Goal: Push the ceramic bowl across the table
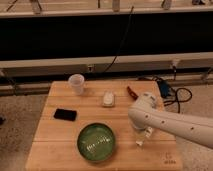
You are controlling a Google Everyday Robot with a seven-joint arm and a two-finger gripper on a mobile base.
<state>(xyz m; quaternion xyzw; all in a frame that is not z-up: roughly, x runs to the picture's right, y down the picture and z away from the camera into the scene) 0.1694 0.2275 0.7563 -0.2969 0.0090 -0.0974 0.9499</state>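
Note:
The ceramic bowl [97, 142] is wide, shallow and dark green with pale glare streaks inside. It sits on the light wooden table [60, 135] near the front edge, a little left of the middle. My white arm comes in from the right. The gripper [142, 138] hangs below the arm's end, over the table just right of the bowl, about a hand's width from its rim.
A translucent plastic cup [76, 83] stands at the back left. A small white object [108, 99] lies at the back middle. A black phone [65, 114] lies at the left. A reddish item [132, 92] lies near the back right edge. Cables [170, 92] lie on the floor beyond.

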